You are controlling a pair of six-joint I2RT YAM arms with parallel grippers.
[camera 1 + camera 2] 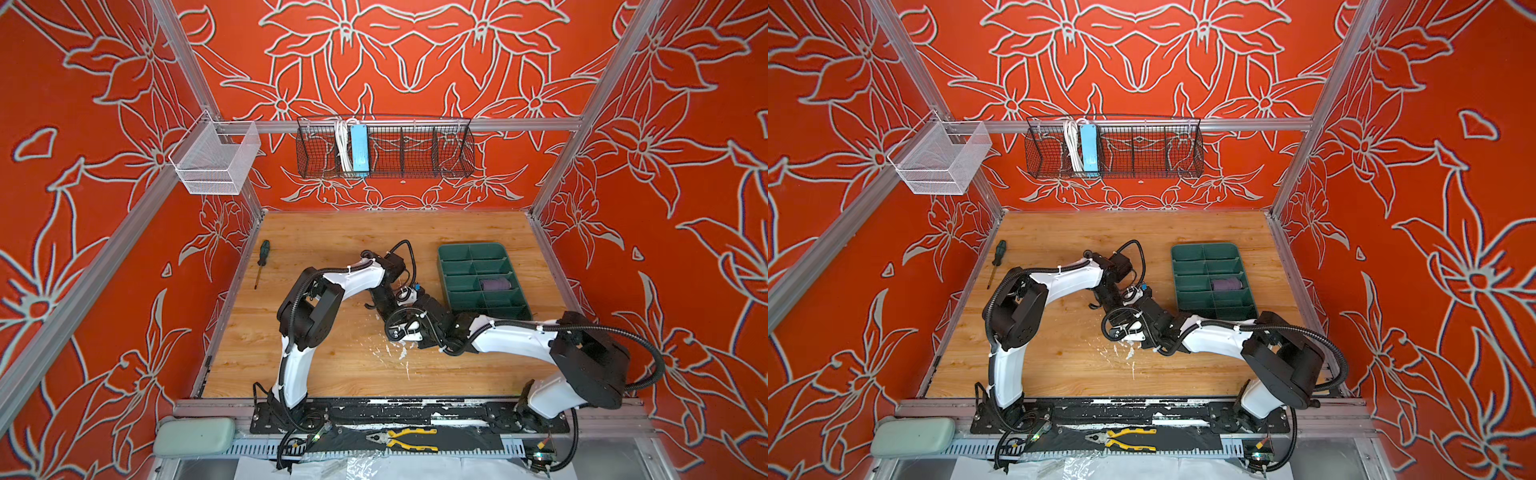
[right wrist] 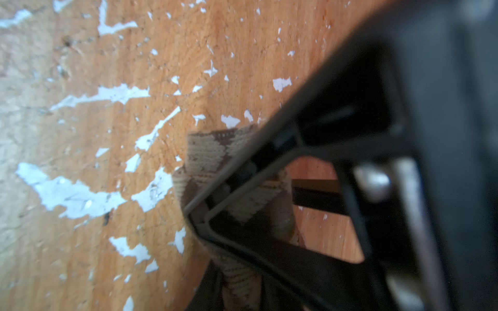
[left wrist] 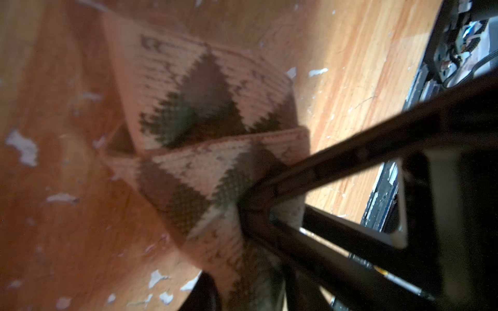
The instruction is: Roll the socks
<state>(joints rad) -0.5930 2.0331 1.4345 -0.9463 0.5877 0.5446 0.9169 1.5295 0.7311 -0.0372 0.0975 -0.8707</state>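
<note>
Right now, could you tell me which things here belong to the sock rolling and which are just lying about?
For the job:
- argyle sock
- purple sock, already rolled
- green tray holding it

Lying about:
- screwdriver
- pliers
- power strip in the wire basket
- white mesh basket
- pale pad

The argyle sock (image 3: 204, 121) by the black left hand (image 3: 229, 255) is showing beige with brown and olive diamonds; the worktop (image 3: 350, 67) beneath is showing orange woodgrain, white-flecked.
</note>
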